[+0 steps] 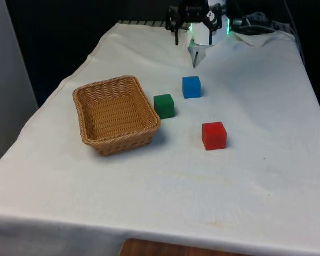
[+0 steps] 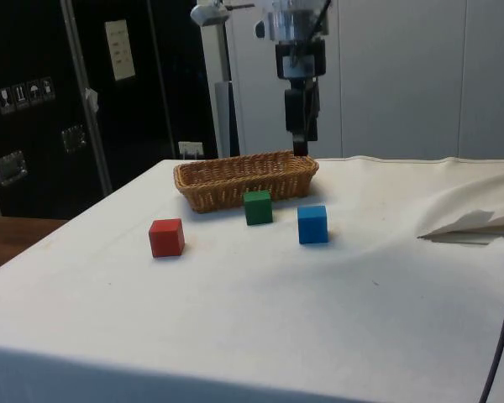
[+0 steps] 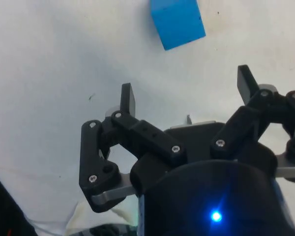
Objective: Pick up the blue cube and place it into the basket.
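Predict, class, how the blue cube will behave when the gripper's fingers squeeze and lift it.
The blue cube looks solid with flat faces, so it probably stays rigid and won't roll. Being small, it's likely light. Its smooth painted sides might slip slightly if the open gripper closes off-centre.

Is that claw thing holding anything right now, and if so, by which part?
Nothing. The gripper is open and empty above the cloth; the blue cube sits untouched.

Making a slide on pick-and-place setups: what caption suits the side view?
Open gripper hangs above the blue cube, with green cube, red cube and wicker basket nearby.
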Available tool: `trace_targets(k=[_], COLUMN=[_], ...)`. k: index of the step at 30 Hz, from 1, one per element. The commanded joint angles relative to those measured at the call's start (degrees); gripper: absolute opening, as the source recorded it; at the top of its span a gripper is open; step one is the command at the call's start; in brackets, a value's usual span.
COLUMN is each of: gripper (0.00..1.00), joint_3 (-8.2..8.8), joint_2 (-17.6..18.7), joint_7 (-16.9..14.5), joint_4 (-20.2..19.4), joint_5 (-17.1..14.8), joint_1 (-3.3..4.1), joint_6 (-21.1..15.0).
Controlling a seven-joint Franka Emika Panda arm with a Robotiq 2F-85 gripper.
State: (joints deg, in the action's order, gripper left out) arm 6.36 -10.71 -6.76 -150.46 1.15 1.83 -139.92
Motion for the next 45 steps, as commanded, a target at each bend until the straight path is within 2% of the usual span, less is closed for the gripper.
trace_targets(k=[1, 4, 5, 7, 12, 14, 15, 21, 22, 23, 30, 31, 32, 36, 39, 40, 41, 45], gripper=[1.0, 1.0, 1.0, 1.0, 1.0, 1.0, 1.0, 1.0, 1.0, 1.0, 1.0, 1.0, 1.0, 1.0, 1.0, 1.0, 1.0, 1.0], joint_3=[0.0, -0.06, 0.0, -0.06, -0.17, -0.17, -0.23, -0.52, -0.34, -0.57, -1.15, -0.57, -1.2, -1.55, -1.6, -0.92, -1.66, -1.72], joint_2=[0.7, 2.5, 2.2, 3.3, 5.8, 6.1, 6.6, 9.8, 9.5, 10.3, 13.5, 13.3, 13.8, 15.4, 16.6, 16.4, 16.9, 18.8], joint_7=[-0.3, -0.8, -0.5, -1.0, -2.1, -1.7, -2.5, -4.3, -2.9, -4.7, -8.3, -6.6, -8.7, -11.1, -12.1, -10.7, -12.3, -12.3], joint_4=[-0.4, -0.9, -0.5, -1.1, -1.8, -1.6, -2.0, -2.5, -2.2, -2.5, -2.4, -2.2, -2.3, -2.1, -1.9, -1.9, -1.9, -1.8], joint_5=[-0.5, -0.5, 0.0, -0.5, -0.8, 0.0, -1.0, -2.2, -0.3, -2.6, -6.0, -3.6, -6.4, -8.4, -8.9, -6.9, -8.9, -8.0], joint_1=[0.17, 0.23, 0.0, 0.29, 0.29, 0.06, 0.34, 0.34, 0.06, 0.34, 0.17, 0.06, 0.17, 0.06, 0.0, 0.06, -0.06, 0.0], joint_6=[-1.5, -4.1, -2.9, -5.3, -9.1, -8.8, -10.2, -14.2, -13.1, -14.6, -17.1, -16.4, -17.2, -17.9, -18.6, -17.9, -18.8, -20.9])
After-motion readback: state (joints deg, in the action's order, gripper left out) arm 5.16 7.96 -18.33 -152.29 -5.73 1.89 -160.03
